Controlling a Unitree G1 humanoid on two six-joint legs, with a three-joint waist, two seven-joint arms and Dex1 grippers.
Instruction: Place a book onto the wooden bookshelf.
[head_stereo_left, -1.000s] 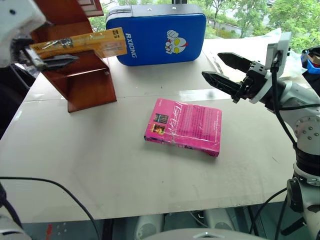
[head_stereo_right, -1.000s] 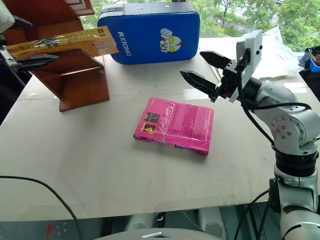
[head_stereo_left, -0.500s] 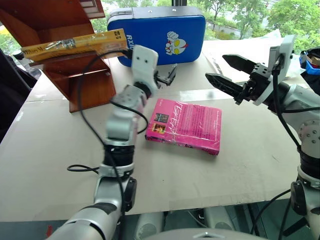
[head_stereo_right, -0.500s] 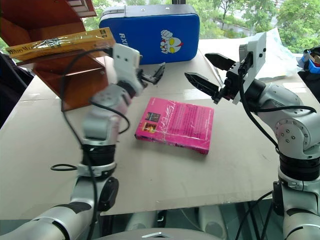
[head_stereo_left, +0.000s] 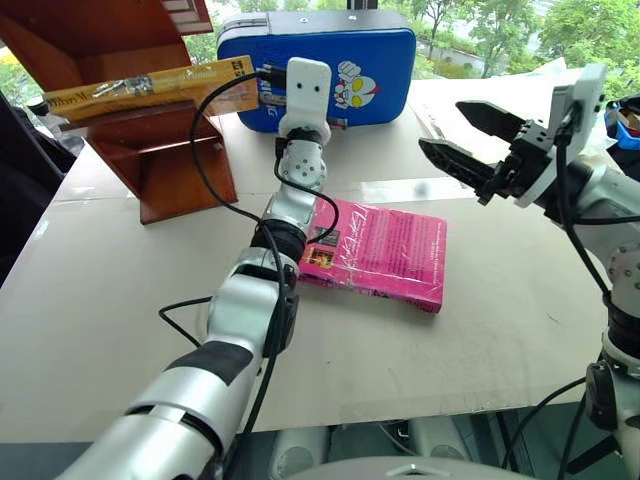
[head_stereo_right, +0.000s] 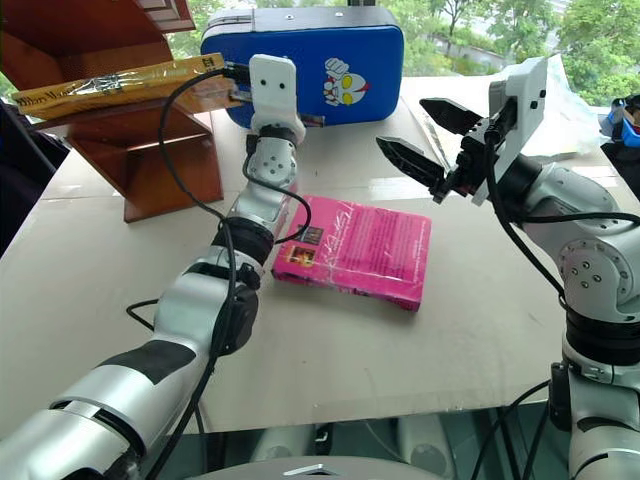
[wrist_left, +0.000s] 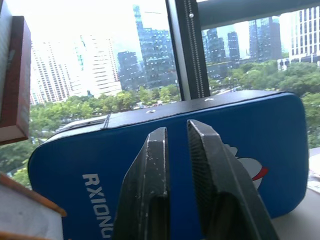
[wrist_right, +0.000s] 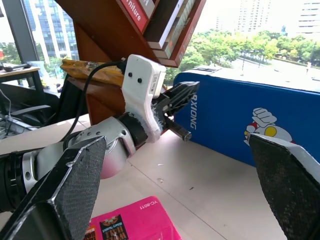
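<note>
The book, yellow-orange and plastic-wrapped, lies flat on a slanted board of the wooden bookshelf, one end sticking out past the board edge toward the blue padded case. Nothing is gripping it. Judged from that, the placement looks done.

Left gripper is clenched with nothing in it; the wrist view shows a thin slit between the fingers and the blue case straight ahead. In the head view the left arm reaches across the middle of the worktop, its gripper up by the case and near the book's overhanging end.

Right gripper hangs wide open and empty above the far right of the worktop, well apart from the shelf.

The magenta-pink book lies flat mid-worktop, right beside the left forearm, partly tucked behind it.

Risks from here:
- The book sits on a slope in glossy wrap with an overhang. A nudge from the left wrist or its looping cable could slide it off.
- The cable hangs close to the shelf corner, so a snag could tug the shelf.
- The forearm could drag the pink book if the arm sweeps low.
</note>
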